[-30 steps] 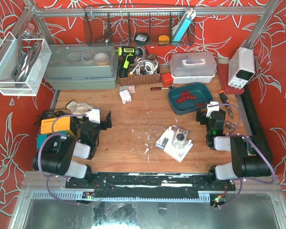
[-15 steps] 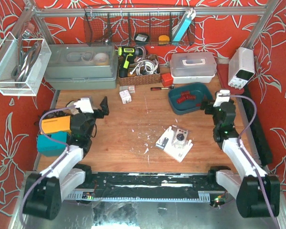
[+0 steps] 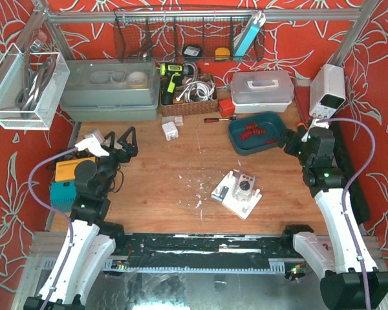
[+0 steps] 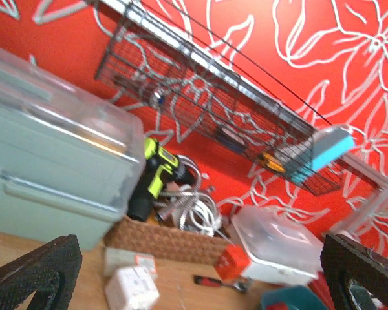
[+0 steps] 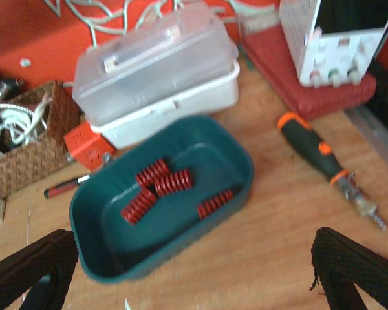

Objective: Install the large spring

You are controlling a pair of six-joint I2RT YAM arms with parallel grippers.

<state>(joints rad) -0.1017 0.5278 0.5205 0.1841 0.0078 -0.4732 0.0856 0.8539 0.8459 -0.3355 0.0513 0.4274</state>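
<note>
Wooden table (image 3: 174, 169) under teal tray (image 5: 202, 152), white fixture (image 3: 239, 191), screwdriver (image 5: 313, 152)

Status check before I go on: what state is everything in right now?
Left gripper: open, empty.
Right gripper: open, empty.
Teal tray: upright, holding springs.
Red springs: four, loose, lying in tray.
Clear box: lid shut.
Grey tote: lid on.
Screwdriver: lying flat on table.

Four red springs (image 5: 173, 182) lie in one teal tray (image 5: 244, 169), centre of the frame. One clear lidded box (image 5: 155, 55) sits upper middle, one orange-and-black screwdriver (image 5: 310, 145) right, one power supply (image 5: 330, 39) upper right.
</note>
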